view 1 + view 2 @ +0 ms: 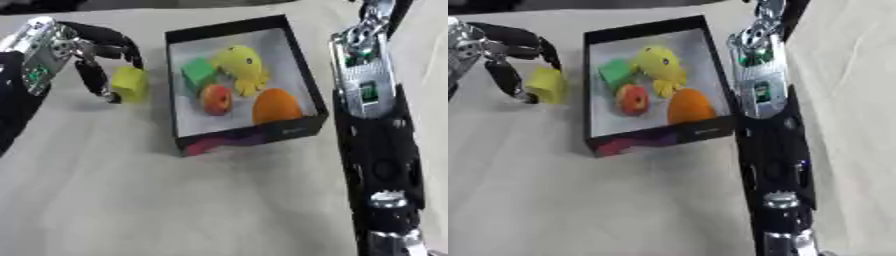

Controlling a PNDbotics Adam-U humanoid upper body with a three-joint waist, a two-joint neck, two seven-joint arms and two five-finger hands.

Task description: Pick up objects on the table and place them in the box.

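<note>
Yellow block (129, 84), small and roughly cubic, sits pinched in my left hand (92, 60), whose fingers curl round it just left of the black-walled, white-floored box (297, 65). Already inside the box: a green cube (198, 73), a yellow soft toy (238, 64), a red-orange fruit (215, 99) and an orange ball (276, 106). I judge the task nearly complete; only this block remains outside. My right arm (367, 100) extends along the box's right side; its hand is at the top of the view.

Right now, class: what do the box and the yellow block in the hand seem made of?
The box: probably cardboard, with thin straight black walls, a matte outside and a pale inside. The yellow block in the left hand: perhaps foam or plastic, with an even matte colour and soft edges.
</note>
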